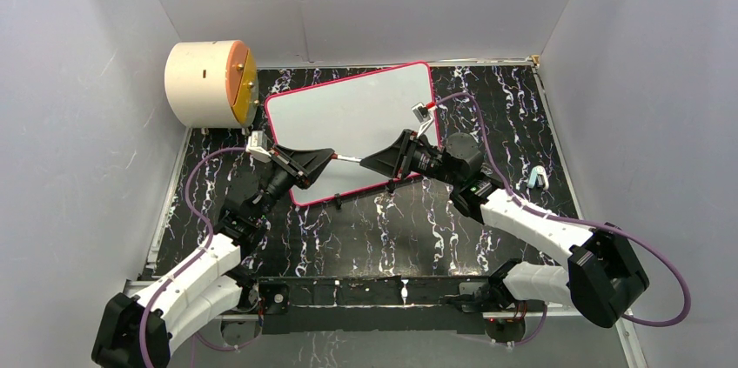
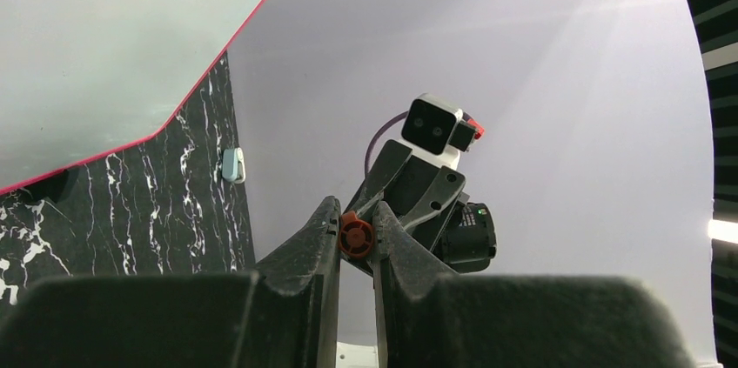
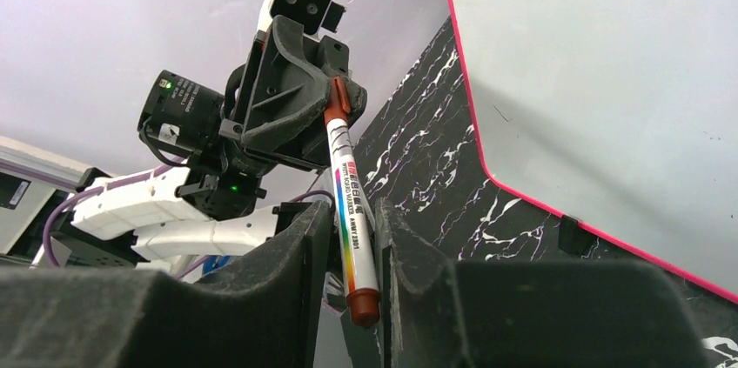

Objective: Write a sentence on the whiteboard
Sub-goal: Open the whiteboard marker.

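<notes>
The whiteboard [image 1: 357, 111] lies tilted on the black marbled table, white with a pink-red rim; its face also shows in the left wrist view [image 2: 104, 37] and the right wrist view [image 3: 609, 81]. No sentence is in view on it. A white marker [image 1: 348, 159] with a reddish-brown cap hangs level over the board's near edge, held between both arms. My left gripper [image 1: 332, 157] [image 2: 356, 229] is shut on the marker's red-brown end [image 2: 356, 236]. My right gripper [image 1: 364, 161] [image 3: 355, 211] has its jaws closed in on the marker's barrel [image 3: 352, 211], which rests against the right finger.
A cream cylinder with an orange face [image 1: 204, 83] stands at the back left, next to the board's corner. A small light-blue object [image 1: 537, 178] [image 2: 232, 165] lies on the table at the right. Grey walls enclose three sides. A black clip foot [image 3: 570, 235] sits under the board's rim.
</notes>
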{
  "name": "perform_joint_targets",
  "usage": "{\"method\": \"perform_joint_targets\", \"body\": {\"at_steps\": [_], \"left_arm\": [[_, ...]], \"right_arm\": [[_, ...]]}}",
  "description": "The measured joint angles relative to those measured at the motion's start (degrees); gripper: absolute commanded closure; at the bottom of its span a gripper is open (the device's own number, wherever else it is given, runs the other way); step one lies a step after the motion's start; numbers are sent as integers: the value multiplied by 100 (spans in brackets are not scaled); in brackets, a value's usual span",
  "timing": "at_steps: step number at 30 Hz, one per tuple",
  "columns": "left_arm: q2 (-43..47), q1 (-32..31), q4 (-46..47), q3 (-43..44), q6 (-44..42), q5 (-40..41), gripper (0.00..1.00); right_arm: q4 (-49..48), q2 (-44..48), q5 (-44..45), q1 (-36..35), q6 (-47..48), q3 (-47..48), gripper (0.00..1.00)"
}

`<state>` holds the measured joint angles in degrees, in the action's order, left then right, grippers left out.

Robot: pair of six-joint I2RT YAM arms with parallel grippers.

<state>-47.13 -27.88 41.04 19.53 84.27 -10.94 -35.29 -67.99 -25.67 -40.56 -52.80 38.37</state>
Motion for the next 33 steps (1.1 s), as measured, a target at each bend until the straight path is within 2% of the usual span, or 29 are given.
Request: {"method": "perform_joint_targets", "body": {"at_steps": [13, 21, 33], "left_arm": [[-31, 0, 83, 2, 46, -61, 100], [-90, 2, 229, 2, 175, -37, 100], [101, -166, 330, -234, 323, 68, 100]], "right_arm": [[-127, -46, -68, 4, -76, 0, 75], [-354, -74, -160, 11, -170, 0, 100], [-350, 321, -240, 37, -140, -363, 100]]}}
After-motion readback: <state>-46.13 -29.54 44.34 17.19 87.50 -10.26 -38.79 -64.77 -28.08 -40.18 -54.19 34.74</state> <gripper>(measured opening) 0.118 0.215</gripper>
